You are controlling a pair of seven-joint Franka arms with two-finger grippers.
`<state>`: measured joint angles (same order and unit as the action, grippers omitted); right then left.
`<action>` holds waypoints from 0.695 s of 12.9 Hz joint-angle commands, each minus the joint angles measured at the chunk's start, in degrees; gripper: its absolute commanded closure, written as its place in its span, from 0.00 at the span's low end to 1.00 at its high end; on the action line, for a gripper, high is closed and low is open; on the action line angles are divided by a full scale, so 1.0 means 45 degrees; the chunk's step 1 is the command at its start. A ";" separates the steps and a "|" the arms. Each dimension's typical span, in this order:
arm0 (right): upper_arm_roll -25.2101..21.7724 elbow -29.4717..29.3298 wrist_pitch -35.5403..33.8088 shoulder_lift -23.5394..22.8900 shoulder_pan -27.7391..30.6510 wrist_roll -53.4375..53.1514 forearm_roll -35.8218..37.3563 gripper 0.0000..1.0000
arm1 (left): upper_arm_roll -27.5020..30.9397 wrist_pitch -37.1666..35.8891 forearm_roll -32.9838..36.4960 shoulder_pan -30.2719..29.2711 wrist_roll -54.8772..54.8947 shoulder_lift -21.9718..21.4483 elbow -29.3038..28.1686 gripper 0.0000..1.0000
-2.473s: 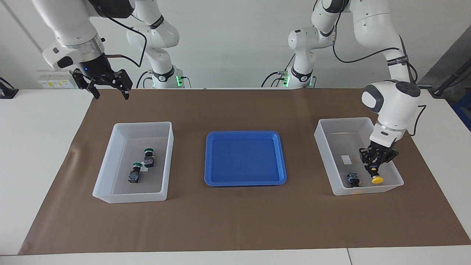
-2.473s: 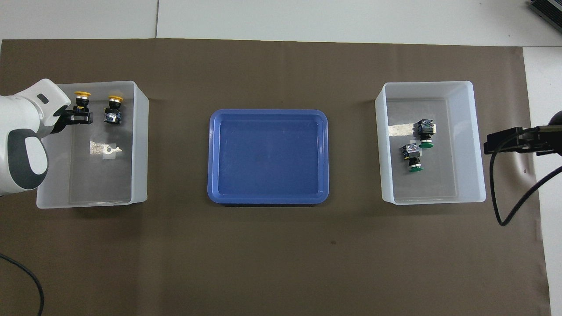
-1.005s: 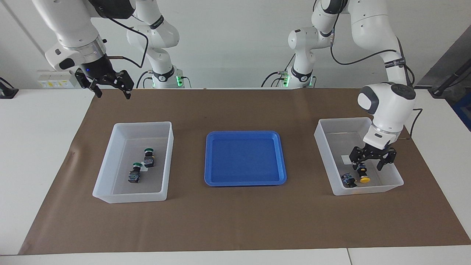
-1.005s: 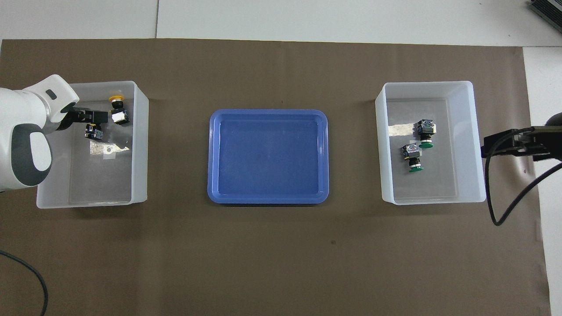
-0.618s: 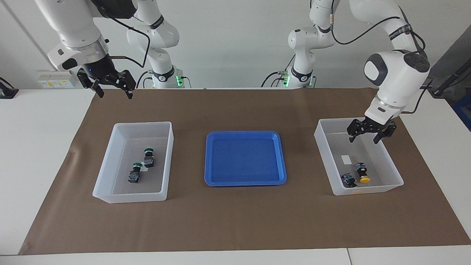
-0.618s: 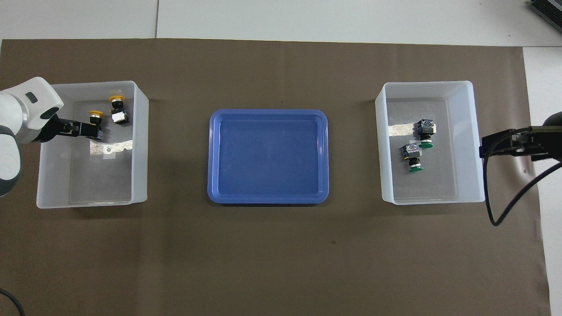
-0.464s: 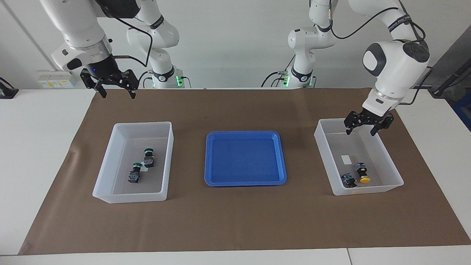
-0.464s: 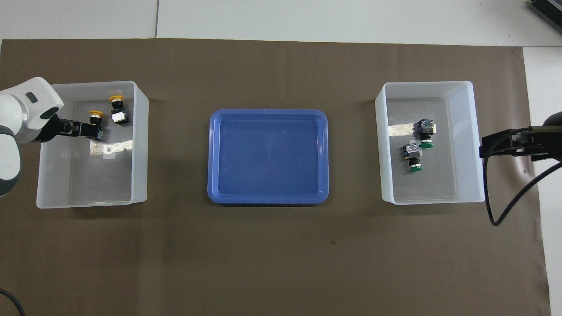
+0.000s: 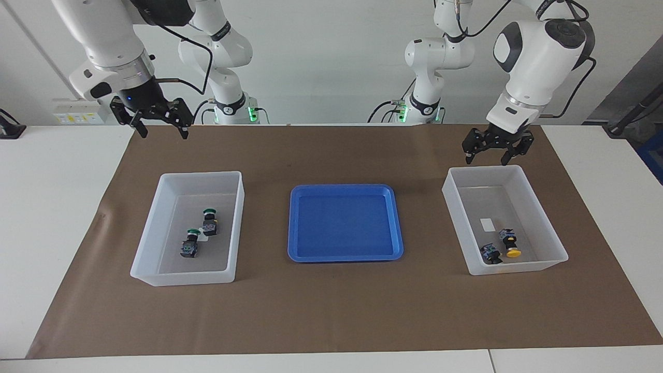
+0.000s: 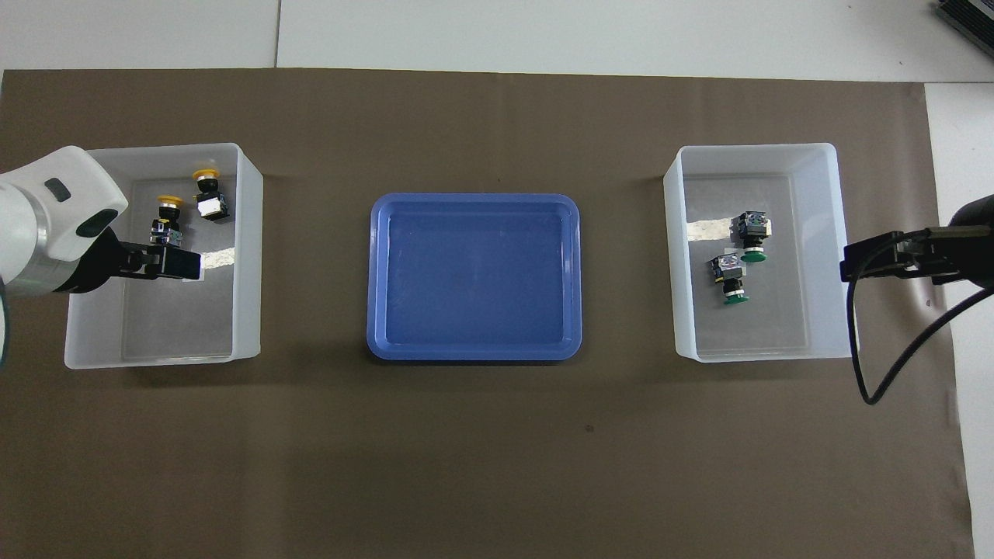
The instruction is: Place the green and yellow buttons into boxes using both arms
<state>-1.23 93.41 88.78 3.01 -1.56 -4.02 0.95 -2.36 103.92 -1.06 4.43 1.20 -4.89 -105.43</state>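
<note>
Two yellow buttons lie in the box at the left arm's end, the second yellow button close beside the first. Two green buttons lie in the other box at the right arm's end, with the second green button nearby. My left gripper hangs open and empty, high over the yellow buttons' box. My right gripper is open and empty, raised over the mat beside the green buttons' box.
A shallow blue tray with nothing in it sits between the two boxes. A brown mat covers the table's middle, with white tabletop around it. Each box has a small white sticker on its floor.
My left gripper, open, has risen out of the box and away from the yellow buttons, toward the robots. The yellow button it let go lies still. The right gripper has hardly moved.
</note>
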 commanded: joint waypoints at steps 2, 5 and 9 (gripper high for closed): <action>0.0117 -0.0114 -0.0081 -0.0044 0.0151 0.0288 -0.0171 0.00 | 0.0114 -0.2618 0.0157 0.0050 -0.0071 0.1669 0.3676 0.00; 0.0058 -0.0114 -0.0081 -0.0044 0.0132 0.0269 -0.0171 0.00 | 0.0153 -0.3288 0.0196 -0.0028 0.0065 0.1888 0.4173 0.00; -0.0020 -0.0114 -0.0062 -0.0044 -0.0103 0.0269 -0.0054 0.00 | 0.0271 -0.3425 0.0216 -0.0203 0.0476 0.1206 0.3277 0.00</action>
<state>-1.14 93.41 88.78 3.01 -2.06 -4.01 0.97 -1.30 89.77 -0.96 4.06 2.12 2.29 -88.96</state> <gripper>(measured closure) 0.000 0.000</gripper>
